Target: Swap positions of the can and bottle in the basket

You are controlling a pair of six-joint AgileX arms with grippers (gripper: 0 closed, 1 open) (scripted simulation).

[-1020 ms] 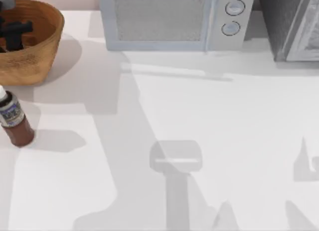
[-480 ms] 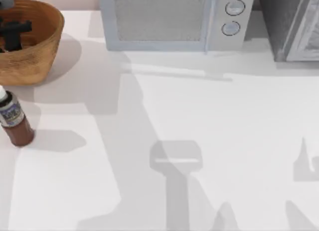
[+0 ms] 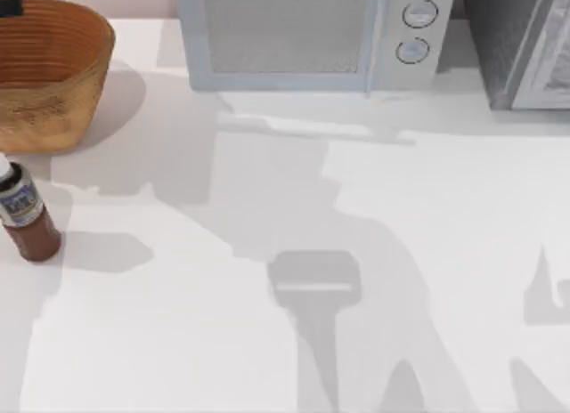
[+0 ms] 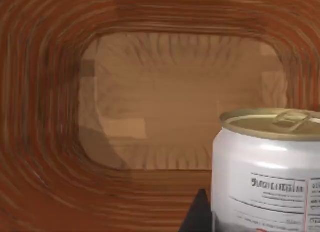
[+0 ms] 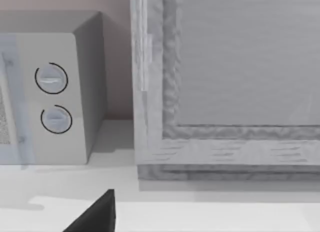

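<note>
Top view: basket sits at the table's far left corner, the bottle stands upright on the bare table just in front of it, outside the rim, at the left edge. So the bottle is out of the basket and the can is the one being handled.

My left gripper is just a dark bit at the top view's upper left corner, over the basket's back rim. In the left wrist view the can sits right up close, gold top and pull tab visible, white wall with printed text, with the basket's woven floor and ribbed walls behind it. One dark fingertip pokes up beside the can's wall. Looks touching or nearly so, can't confirm. Can't tell whether the jaws are closed on the can or how wide they stand, second finger isn't seen.

My right arm is parked off at the right; its wrist view looks at the microwave dials and a grey cabinet, with a dark finger tip at the frame edge. Jaw state there: can't tell.

My read on the step: the can half of the swap, left arm working at the can over the basket. Next move needs a confirmed grip on the can, then clearing the basket wall without clipping it, and the bottle has to go into the basket after
</note>
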